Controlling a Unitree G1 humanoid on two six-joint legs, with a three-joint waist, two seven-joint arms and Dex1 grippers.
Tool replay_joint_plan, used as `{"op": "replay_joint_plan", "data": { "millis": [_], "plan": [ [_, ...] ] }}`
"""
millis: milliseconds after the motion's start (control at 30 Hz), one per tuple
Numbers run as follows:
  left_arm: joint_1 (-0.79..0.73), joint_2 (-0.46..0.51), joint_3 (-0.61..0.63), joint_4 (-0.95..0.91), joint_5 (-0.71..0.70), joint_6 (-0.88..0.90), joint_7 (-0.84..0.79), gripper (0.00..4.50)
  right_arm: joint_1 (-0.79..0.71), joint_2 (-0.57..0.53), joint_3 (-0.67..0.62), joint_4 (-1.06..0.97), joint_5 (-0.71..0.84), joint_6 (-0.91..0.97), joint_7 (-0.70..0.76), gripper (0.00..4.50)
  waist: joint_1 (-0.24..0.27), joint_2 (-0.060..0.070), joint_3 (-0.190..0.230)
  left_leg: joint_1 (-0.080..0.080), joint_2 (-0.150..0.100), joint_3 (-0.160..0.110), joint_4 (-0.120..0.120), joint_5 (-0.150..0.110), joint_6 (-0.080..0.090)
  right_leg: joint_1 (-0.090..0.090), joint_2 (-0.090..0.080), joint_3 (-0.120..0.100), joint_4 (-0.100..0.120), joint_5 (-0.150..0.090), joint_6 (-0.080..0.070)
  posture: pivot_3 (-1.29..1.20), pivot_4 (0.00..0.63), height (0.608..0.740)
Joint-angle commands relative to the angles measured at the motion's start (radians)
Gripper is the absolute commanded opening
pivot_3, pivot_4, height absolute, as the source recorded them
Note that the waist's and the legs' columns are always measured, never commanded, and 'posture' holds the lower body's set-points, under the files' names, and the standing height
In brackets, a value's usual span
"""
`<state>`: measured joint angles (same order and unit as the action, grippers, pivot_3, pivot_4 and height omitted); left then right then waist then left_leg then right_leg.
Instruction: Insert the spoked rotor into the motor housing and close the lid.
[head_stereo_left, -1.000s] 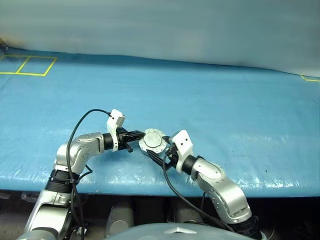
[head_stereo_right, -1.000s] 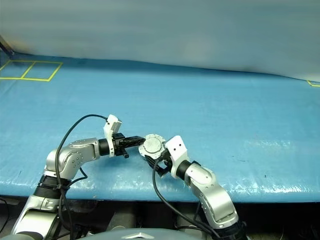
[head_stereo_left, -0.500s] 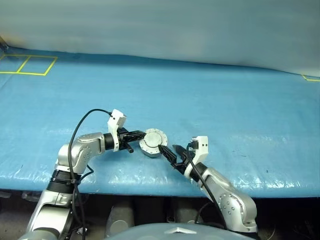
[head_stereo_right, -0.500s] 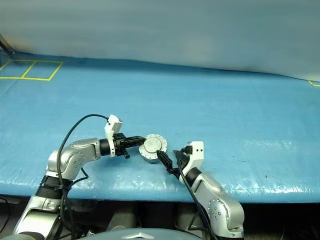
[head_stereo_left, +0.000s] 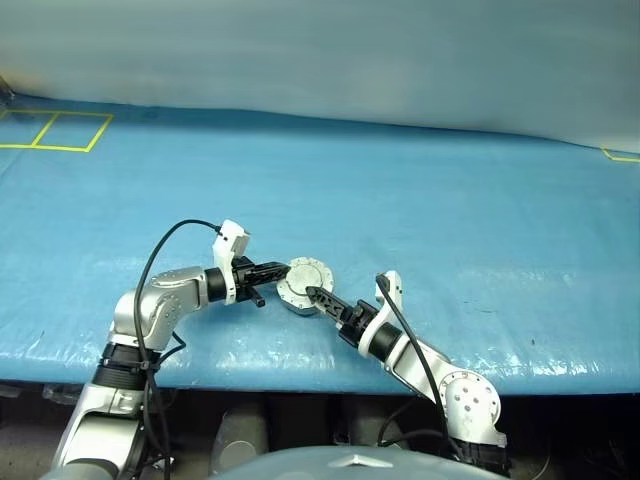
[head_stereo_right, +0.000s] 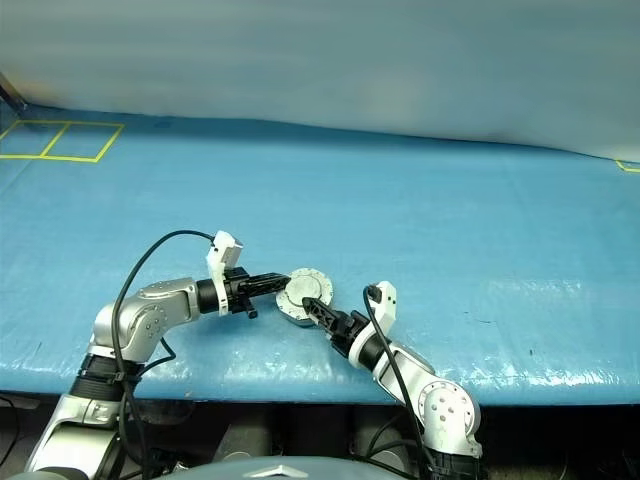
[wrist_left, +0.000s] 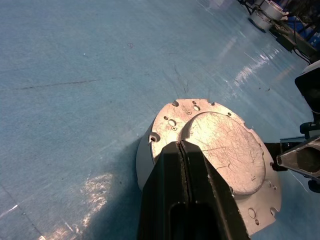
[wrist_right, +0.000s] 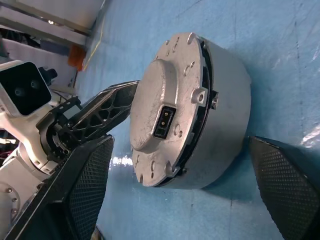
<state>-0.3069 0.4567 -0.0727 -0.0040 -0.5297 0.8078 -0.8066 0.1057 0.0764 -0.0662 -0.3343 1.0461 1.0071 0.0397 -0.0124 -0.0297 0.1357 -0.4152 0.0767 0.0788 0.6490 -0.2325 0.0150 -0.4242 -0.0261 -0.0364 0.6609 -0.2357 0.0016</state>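
Lid (wrist_left: 220, 145), the round grey metal disc with a raised scratched centre and small holes round its rim, lies shut on the round silver-grey metal motor housing (wrist_right: 220, 115), which sits on the blue plastic sheet (head_stereo_left: 450, 200) near the table's front edge. From the right wrist view I see a thin dark seam between lid and housing, so I judge the lid closed or nearly so; the spoked rotor I take to be inside, though I cannot confirm it.

My left gripper (head_stereo_left: 272, 271) has its two black fingers clenched together with nothing between them, the tips resting on the lid's edge. I read that as a press to hold the lid down and keep the unit from sliding.

My right gripper (wrist_right: 185, 200) stands released, its mesh-faced pads (wrist_right: 92, 180) spread on either side of the housing wall and clear of it. I placed it so to bracket the housing, ready to steady or squeeze it if the lid needs seating.
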Motion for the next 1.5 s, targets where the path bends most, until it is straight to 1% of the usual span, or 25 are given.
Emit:
{"op": "replay_joint_plan", "data": {
  "millis": [33, 200, 300, 467, 500, 800, 867, 1000, 1133, 1200, 1233, 1267, 1367, 1433, 1500],
  "plan": [
    [0.019, -0.001, -0.022, -0.002, 0.014, 0.010, -0.001, 0.00, -0.017, 0.142, 0.004, 0.032, 0.125, -0.009, -0.061, 4.46, 0.000, 0.000, 0.000, 0.000, 0.000, 0.000, 0.000, 0.000, 0.000, 0.000, 0.000, 0.000, 0.000, 0.000, 0.000, 0.00, 0.150, 0.740],
    [0.020, -0.001, -0.024, -0.002, 0.016, 0.010, 0.001, 0.00, -0.022, 0.140, 0.009, 0.087, 0.237, -0.073, -0.139, 4.46, 0.000, 0.000, 0.000, 0.000, 0.000, 0.000, 0.000, 0.000, 0.000, 0.000, 0.000, 0.000, 0.000, 0.000, 0.001, 0.00, 0.150, 0.740],
    [0.020, 0.000, -0.024, -0.001, 0.017, 0.010, 0.002, 0.00, -0.017, 0.121, 0.014, 0.102, 0.295, -0.105, -0.163, 3.83, -0.001, 0.000, 0.000, 0.000, 0.000, 0.000, 0.000, 0.000, 0.000, 0.000, 0.000, 0.000, 0.000, 0.001, 0.001, 0.00, 0.150, 0.740],
    [0.020, -0.001, -0.021, 0.000, 0.018, 0.012, 0.005, 0.00, -0.011, 0.091, 0.029, 0.104, 0.343, -0.134, -0.182, 2.20, -0.002, 0.000, 0.000, 0.000, 0.000, 0.000, 0.000, 0.000, 0.000, 0.000, 0.001, 0.001, 0.000, 0.001, 0.002, 0.00, 0.150, 0.740],
    [0.021, -0.002, -0.021, 0.000, 0.018, 0.012, 0.005, 0.00, -0.010, 0.086, 0.032, 0.104, 0.349, -0.138, -0.185, 2.14, -0.001, 0.000, 0.000, 0.000, 0.000, 0.000, 0.000, 0.000, 0.000, 0.000, 0.001, 0.001, 0.000, 0.001, 0.002, 0.00, 0.150, 0.740],
    [0.004, -0.002, -0.010, 0.023, 0.027, 0.004, 0.006, 0.00, 0.011, 0.044, 0.049, 0.091, 0.396, -0.134, -0.218, 2.13, -0.001, 0.000, 0.000, 0.000, 0.000, 0.000, 0.000, 0.000, 0.000, 0.000, 0.001, 0.001, 0.000, 0.002, 0.003, 0.00, 0.150, 0.740],
    [-0.007, -0.015, 0.023, 0.019, 0.012, -0.005, 0.018, 0.00, 0.019, 0.034, 0.050, 0.085, 0.406, -0.130, -0.224, 2.13, -0.001, 0.000, 0.000, -0.001, 0.000, 0.000, 0.000, 0.000, 0.000, 0.000, 0.000, 0.001, 0.000, 0.002, 0.003, 0.00, 0.150, 0.740],
    [-0.013, -0.056, 0.142, -0.032, -0.067, 0.002, 0.068, 0.00, 0.028, 0.039, 0.040, 0.072, 0.434, -0.152, -0.230, 2.13, -0.002, 0.000, 0.001, -0.002, 0.000, 0.000, 0.001, 0.000, 0.000, -0.002, 0.000, 0.001, -0.001, 0.002, 0.004, 0.00, 0.150, 0.740],
    [0.009, -0.095, 0.303, -0.128, -0.197, 0.056, 0.167, 0.00, 0.037, 0.050, 0.031, 0.057, 0.470, -0.189, -0.240, 2.12, -0.004, 0.001, 0.001, -0.004, 0.001, 0.000, 0.001, 0.000, 0.000, -0.004, 0.001, 0.001, 0.000, 0.004, 0.007, 0.00, 0.150, 0.740],
    [0.026, -0.109, 0.365, -0.169, -0.254, 0.087, 0.218, 0.00, 0.039, 0.050, 0.030, 0.054, 0.485, -0.205, -0.244, 2.12, -0.003, 0.001, 0.001, -0.005, 0.001, -0.001, 0.001, 0.000, 0.000, -0.004, 0.001, 0.000, -0.001, 0.004, 0.007, 0.00, 0.150, 0.740],
    [0.044, -0.124, 0.413, -0.199, -0.309, 0.105, 0.250, 0.00, 0.039, 0.051, 0.028, 0.054, 0.494, -0.213, -0.244, 2.12, -0.004, 0.001, 0.001, -0.005, 0.000, -0.001, 0.001, 0.000, 0.001, -0.004, 0.001, 0.000, -0.001, 0.004, 0.007, 0.00, 0.150, 0.740],
    [0.061, -0.135, 0.451, -0.225, -0.356, 0.121, 0.278, 0.00, 0.038, 0.050, 0.027, 0.053, 0.501, -0.221, -0.244, 1.96, -0.007, 0.001, 0.001, -0.005, 0.000, -0.001, 0.000, 0.000, 0.001, -0.004, 0.001, 0.001, -0.001, 0.004, 0.007, 0.00, 0.150, 0.740],
    [0.138, -0.187, 0.543, -0.293, -0.530, 0.201, 0.405, 0.00, 0.032, 0.049, 0.023, 0.049, 0.528, -0.245, -0.250, 1.10, -0.008, 0.001, 0.001, -0.005, 0.000, -0.001, 0.001, 0.000, 0.001, -0.003, 0.001, 0.001, -0.001, 0.004, 0.008, 0.00, 0.150, 0.740],
    [0.218, -0.200, 0.538, -0.349, -0.580, 0.239, 0.454, 0.00, 0.023, 0.047, 0.020, 0.048, 0.543, -0.258, -0.255, 1.09, -0.008, 0.001, 0.001, -0.005, 0.000, -0.001, 0.001, 0.000, 0.001, -0.003, 0.000, 0.001, -0.001, 0.004, 0.008, 0.00, 0.150, 0.740],
    [0.283, -0.256, 0.551, -0.371, -0.672, 0.243, 0.547, 0.00, 0.014, 0.039, 0.023, 0.052, 0.548, -0.261, -0.259, 1.09, -0.007, 0.001, 0.002, -0.005, 0.000, -0.001, 0.001, 0.000, 0.001, -0.003, 0.000, 0.001, -0.001, 0.004, 0.008, 0.00, 0.150, 0.740]
  ]
}}
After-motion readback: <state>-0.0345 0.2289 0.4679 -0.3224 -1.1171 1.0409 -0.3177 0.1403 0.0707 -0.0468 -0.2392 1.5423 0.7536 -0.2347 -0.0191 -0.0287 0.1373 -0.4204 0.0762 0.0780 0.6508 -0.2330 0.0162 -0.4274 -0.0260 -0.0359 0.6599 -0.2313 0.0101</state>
